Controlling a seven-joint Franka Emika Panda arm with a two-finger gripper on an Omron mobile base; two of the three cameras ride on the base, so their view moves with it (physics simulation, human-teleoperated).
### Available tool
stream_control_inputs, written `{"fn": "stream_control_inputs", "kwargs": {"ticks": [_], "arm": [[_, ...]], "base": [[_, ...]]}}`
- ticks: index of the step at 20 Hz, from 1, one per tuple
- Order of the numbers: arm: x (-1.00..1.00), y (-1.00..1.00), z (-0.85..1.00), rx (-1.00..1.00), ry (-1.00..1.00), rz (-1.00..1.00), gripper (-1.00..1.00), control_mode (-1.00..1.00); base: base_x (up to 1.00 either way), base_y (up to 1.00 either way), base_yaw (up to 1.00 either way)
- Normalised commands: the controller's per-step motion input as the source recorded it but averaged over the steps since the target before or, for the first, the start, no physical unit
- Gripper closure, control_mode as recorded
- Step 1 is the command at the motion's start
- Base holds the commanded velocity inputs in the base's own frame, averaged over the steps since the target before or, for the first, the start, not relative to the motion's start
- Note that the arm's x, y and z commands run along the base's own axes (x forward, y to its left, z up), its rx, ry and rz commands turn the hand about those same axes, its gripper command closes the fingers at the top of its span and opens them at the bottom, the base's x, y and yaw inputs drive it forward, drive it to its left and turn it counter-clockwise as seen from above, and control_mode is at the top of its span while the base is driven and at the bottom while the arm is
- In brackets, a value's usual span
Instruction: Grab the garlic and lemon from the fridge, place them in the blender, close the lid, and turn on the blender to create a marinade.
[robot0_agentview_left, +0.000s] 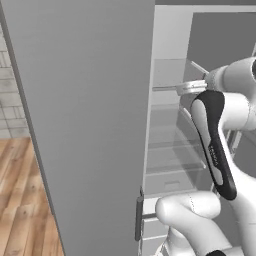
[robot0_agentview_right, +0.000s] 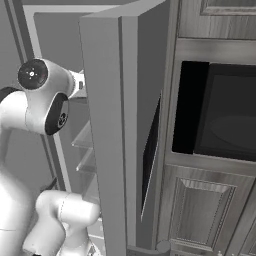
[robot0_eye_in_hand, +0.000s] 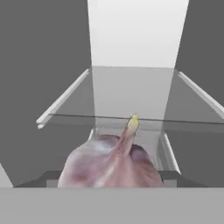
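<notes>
Evidently at the first fetch, the garlic (robot0_eye_in_hand: 111, 162). Fills 6 o'clock of the hand view, purple-blotched, stem tip pointing to 12 o'clock. Flanked at 9 and 3 o'clock by the dark grey panels of the fridge (robot0_eye_in_hand: 109, 177), standing behind the bulb. Cannot tell whether the gripper is clamped on it or merely bracketing it. Beyond it toward 12 o'clock, a clear glass shelf (robot0_eye_in_hand: 131, 94) and the pale back wall of the fridge (robot0_agentview_left: 170, 40). In the left base view, the grey fridge door (robot0_agentview_left: 85, 125) closed at 9 o'clock, with the arm reaching into the shelves at 3 o'clock.

Judged early in the task, with nothing yet in the blender. Next, by this reading: confirm a firm hold on the bulb, then carry it away from the fridge without clipping the open door.
</notes>
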Motion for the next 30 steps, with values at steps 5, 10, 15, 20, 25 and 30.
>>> {"fn": "stream_control_inputs", "kwargs": {"ticks": [5,10,15,20,25,30], "arm": [[-0.88,0.39,-0.01,0.01,0.17,0.0,1.0,-1.0],[-0.25,0.47,-0.25,-0.01,0.24,0.0,1.0,-1.0],[-0.64,0.02,-0.06,0.02,0.07,0.0,1.0,-1.0],[0.0,0.0,0.0,0.0,0.0,0.0,1.0,1.0],[0.0,0.0,0.0,0.0,0.0,0.0,1.0,1.0],[0.0,0.0,0.0,0.0,0.0,0.0,1.0,1.0]], "base": [[0.0,0.0,0.0],[0.0,0.0,0.0],[0.0,0.0,0.0],[-0.94,0.42,0.07],[-0.35,1.0,0.32],[-0.02,1.0,0.45]]}}
